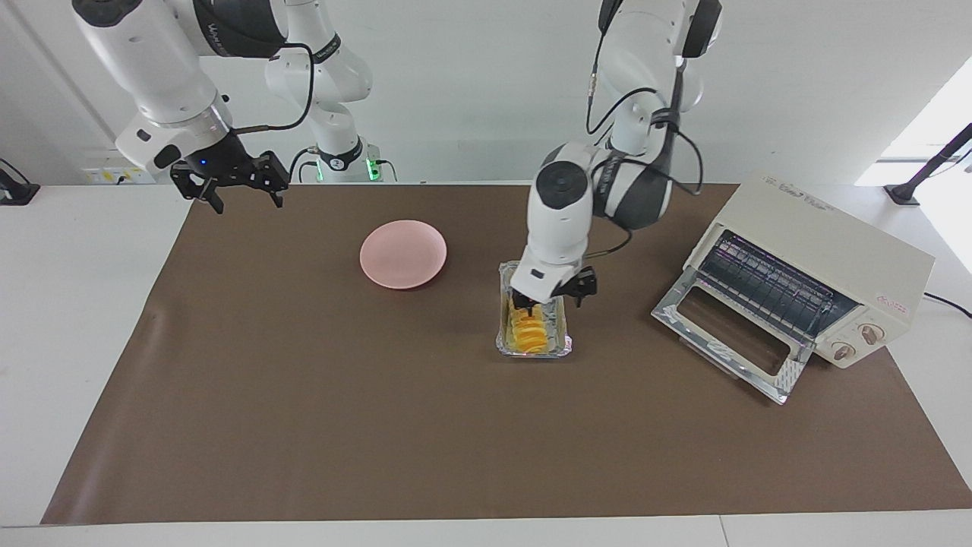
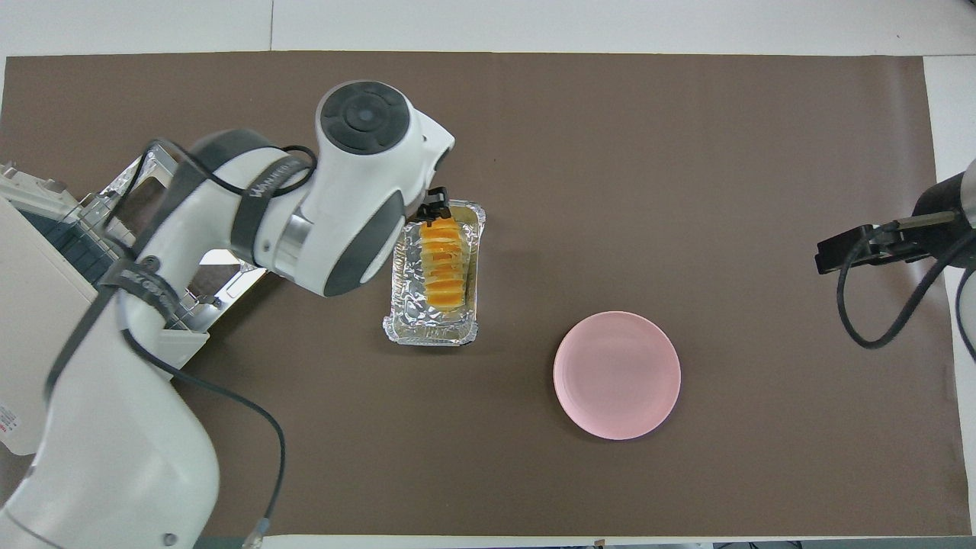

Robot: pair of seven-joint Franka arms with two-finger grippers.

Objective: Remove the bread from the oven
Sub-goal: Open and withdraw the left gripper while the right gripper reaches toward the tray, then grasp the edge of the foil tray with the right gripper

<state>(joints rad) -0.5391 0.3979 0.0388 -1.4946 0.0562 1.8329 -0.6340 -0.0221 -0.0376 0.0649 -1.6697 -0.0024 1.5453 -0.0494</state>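
The bread, a ridged golden-yellow loaf, lies in a crinkled foil tray on the brown mat at mid-table, outside the oven. It also shows in the overhead view, in the tray. My left gripper is above the bread in the tray; it also shows in the overhead view. The cream-white oven stands at the left arm's end of the table with its glass door dropped open and its wire rack bare. My right gripper is open, raised and waiting over the right arm's end.
A pink plate sits empty on the mat beside the tray, toward the right arm's end; it also shows in the overhead view. The oven is partly hidden under my left arm in the overhead view.
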